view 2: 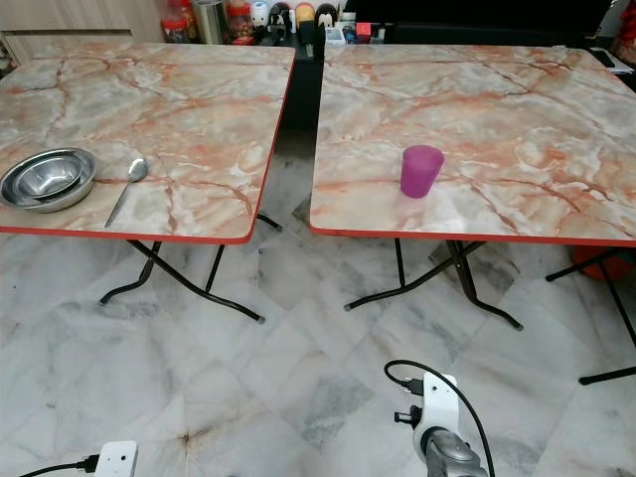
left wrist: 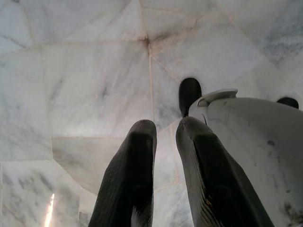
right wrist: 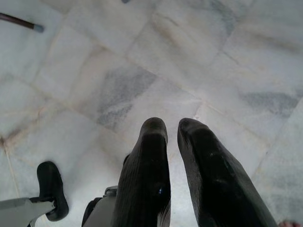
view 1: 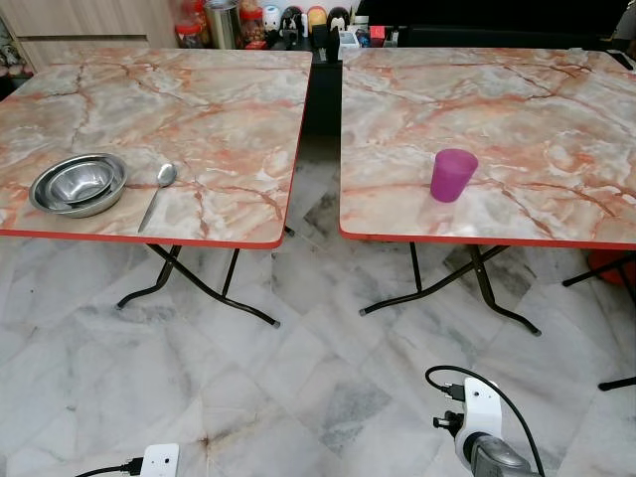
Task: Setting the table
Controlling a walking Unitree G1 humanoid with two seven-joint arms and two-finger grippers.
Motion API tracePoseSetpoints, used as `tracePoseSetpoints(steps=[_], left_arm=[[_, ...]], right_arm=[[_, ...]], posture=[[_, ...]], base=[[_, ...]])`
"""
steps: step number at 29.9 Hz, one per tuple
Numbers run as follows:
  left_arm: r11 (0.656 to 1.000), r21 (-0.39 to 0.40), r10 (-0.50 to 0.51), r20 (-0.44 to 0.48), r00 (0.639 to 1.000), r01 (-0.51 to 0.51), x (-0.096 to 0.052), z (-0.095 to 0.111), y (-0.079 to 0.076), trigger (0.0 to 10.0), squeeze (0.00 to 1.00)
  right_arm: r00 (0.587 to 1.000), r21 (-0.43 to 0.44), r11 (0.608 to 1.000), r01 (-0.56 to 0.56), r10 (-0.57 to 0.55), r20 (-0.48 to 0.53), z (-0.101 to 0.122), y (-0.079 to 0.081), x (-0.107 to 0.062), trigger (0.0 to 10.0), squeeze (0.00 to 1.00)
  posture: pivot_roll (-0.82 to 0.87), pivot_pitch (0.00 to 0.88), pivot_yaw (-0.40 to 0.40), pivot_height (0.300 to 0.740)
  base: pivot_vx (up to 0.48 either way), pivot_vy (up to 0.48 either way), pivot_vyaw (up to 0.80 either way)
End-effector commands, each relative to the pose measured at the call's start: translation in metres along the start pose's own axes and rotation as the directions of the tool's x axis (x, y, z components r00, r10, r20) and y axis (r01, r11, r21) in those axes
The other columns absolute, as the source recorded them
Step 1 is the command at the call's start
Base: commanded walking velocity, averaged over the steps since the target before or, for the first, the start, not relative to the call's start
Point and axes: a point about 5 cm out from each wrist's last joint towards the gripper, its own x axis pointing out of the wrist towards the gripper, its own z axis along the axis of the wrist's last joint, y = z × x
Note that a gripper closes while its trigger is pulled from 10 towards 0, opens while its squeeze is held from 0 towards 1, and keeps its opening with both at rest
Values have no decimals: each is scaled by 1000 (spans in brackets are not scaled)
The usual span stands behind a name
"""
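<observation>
Nearest, both arms hang low over the marble floor [view 1: 298, 378]: the left gripper [left wrist: 163, 135] and the right gripper [right wrist: 173, 132] each point down at bare tiles, their black fingers [right wrist: 151, 161] set narrow with a slim gap between the tips and nothing held. The wrist views add what the head views lack, namely the robot's dark feet and pale leg shell beside the fingers; the head views alone carry the desktops. Beyond the floor stand two marble-patterned folding desks, well apart across a gap. On the left desk [view 1: 219, 109], near its front edge, sit nested steel bowls [view 1: 79, 184] with a spoon [view 1: 157, 194] lying just beside them. On the right desk [view 1: 517, 109], near the front edge, a purple cup [view 1: 453, 175] stands upright. The cup looks like light, stiff plastic, best pinched across its wall or rim; the bowls are probably slick and rigid, so the rim is the likely hold; the thin spoon lies flat and may slide. Jars and bottles [view 1: 268, 22] crowd the far background.
</observation>
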Motion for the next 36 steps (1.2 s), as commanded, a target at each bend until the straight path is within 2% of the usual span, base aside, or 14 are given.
tracePoseSetpoints(steps=[1,6,9,22,31,36], left_arm=[[1000,-11,5,-29,1000,-5,-1,-7,1,10000,0],[1000,-14,4,-31,1000,-5,-1,-7,0,10000,0],[1000,-16,4,-31,1000,-4,-1,-7,-1,10000,0],[1000,-15,3,-31,1000,-4,-1,-8,-1,10000,0],[1000,-3,-6,-35,999,5,-1,-8,-1,10000,0],[1000,2,-4,-34,999,4,-1,-7,-1,10000,0]], right_arm=[[999,-42,999,-26,25,-41,-8,5,0,10000,0],[998,-41,999,-29,27,-51,-10,5,0,10000,0],[998,-38,999,-30,28,-50,-7,11,1,10000,0],[998,-40,999,-37,34,-56,-11,12,0,10000,0],[998,-34,999,-41,39,-55,-11,12,0,10000,0],[998,-31,999,-39,37,-52,-10,11,0,10000,0]], posture=[[5,129,-26,736],[8,126,-31,736],[8,124,-33,736],[9,112,-35,736],[9,118,-33,736],[5,121,-32,736]], base=[[390,0,0],[396,0,0],[400,0,0],[375,0,0],[0,0,0],[0,-252,0]])
